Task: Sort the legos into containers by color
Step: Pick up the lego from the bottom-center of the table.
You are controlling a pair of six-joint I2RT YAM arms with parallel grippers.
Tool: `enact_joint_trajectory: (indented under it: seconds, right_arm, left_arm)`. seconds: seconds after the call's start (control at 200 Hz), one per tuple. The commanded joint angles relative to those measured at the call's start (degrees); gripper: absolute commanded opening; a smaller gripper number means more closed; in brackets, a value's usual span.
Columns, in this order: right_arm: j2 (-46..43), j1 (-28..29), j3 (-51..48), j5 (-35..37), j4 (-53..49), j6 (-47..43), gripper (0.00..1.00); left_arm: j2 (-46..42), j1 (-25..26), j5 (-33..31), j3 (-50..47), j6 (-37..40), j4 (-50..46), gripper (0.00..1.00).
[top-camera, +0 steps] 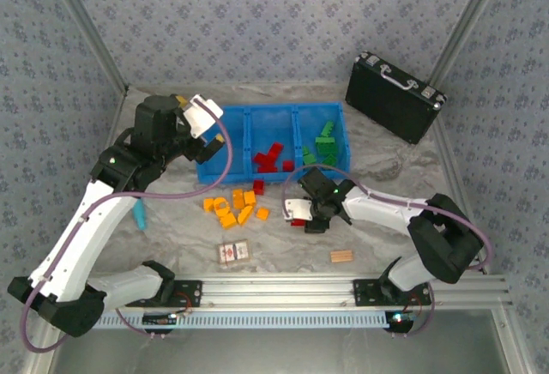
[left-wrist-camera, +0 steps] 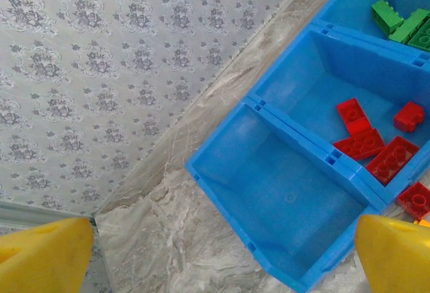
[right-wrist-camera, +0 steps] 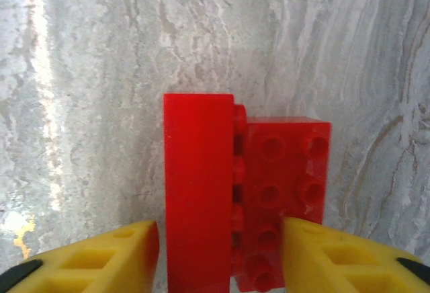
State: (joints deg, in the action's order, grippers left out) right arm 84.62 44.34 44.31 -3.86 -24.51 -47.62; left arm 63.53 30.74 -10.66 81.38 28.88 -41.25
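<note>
Two red studded plastic bricks (right-wrist-camera: 201, 192) lie touching on the grey marbled table (top-camera: 386, 177), one on its side, one studs up. The right gripper (right-wrist-camera: 218, 256) is at the pair, one yellow finger (right-wrist-camera: 87, 259) close to the outer edge of the brick on its side, the other over the studs-up brick; whether they pinch cannot be told. The left gripper (left-wrist-camera: 218, 256) hangs spread wide above the left compartment of the bright blue three-compartment plastic tray (left-wrist-camera: 302, 142). Other red bricks (left-wrist-camera: 376, 152) lie in the middle compartment, green bricks (top-camera: 324, 141) in the right. Orange-yellow bricks (top-camera: 230, 209) sit loose near the tray's front edge. Open tabletop lies between the right gripper and the black metal-edged case (top-camera: 395, 95).
</note>
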Motion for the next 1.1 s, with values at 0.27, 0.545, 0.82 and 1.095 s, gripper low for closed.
enact_joint_trajectory:
  seconds: [0.27, 0.545, 0.82, 1.095]
  right_arm:
    - [2.4, 1.9, 0.8, -0.8, -2.8, 0.0, 0.31]
    - [0.3, 1.9, 2.2, -1.8, -5.4, 0.6, 0.25]
    - [-3.6, 2.2, 4.2, -3.2, -9.3, 1.8, 0.29]
    - [-6.2, 0.8, 6.6, -3.7, -6.2, 2.1, 0.28]
  left_arm:
    - [-1.3, -0.4, 0.9, 0.1, -0.7, 1.6, 1.00]
    - [-1.5, -0.4, 1.3, -0.3, -0.8, 2.0, 1.00]
    - [-2.2, -0.4, 1.6, -0.9, -1.0, 2.0, 1.00]
    - [-3.7, -0.4, 1.4, -1.1, -1.0, 2.0, 1.00]
